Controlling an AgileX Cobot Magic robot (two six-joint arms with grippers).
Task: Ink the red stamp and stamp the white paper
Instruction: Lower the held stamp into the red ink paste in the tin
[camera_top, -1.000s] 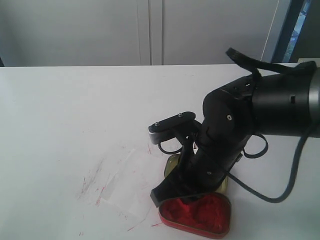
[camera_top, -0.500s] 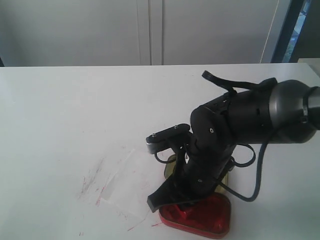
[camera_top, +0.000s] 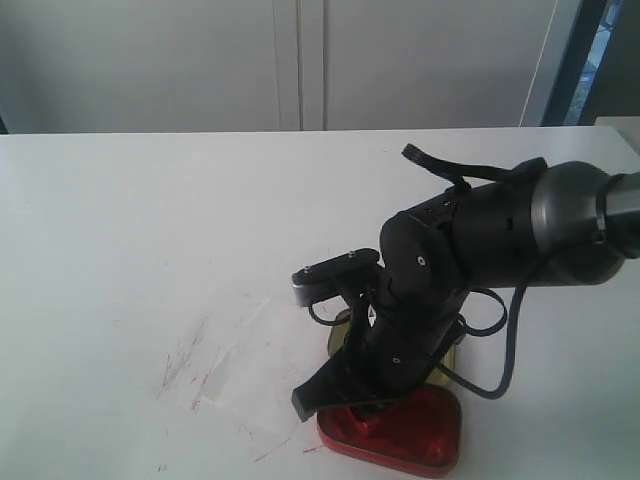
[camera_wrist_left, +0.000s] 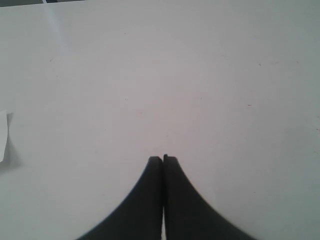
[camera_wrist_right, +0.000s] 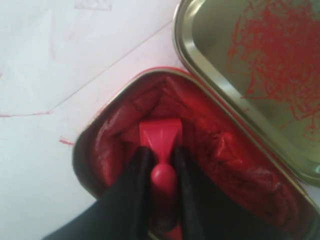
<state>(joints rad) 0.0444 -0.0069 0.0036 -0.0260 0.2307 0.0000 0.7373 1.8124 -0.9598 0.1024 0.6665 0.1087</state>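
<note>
White table (camera_top: 140, 210), with the right arm (camera_top: 480, 250) bent down over its near edge. The white paper (camera_top: 255, 365), streaked with red, lies flat just beside the open ink tin (camera_top: 425, 440), and the gold lid (camera_wrist_right: 235, 70), smeared red, sits right behind the tin. The red stamp (camera_wrist_right: 159, 135) stands base-down in the tin's ink, its knobbed handle pinched between the fingers of the right gripper (camera_wrist_right: 162, 152); the left gripper (camera_wrist_left: 163, 160) hovers over bare table, fingers pressed together, holding nothing.
</note>
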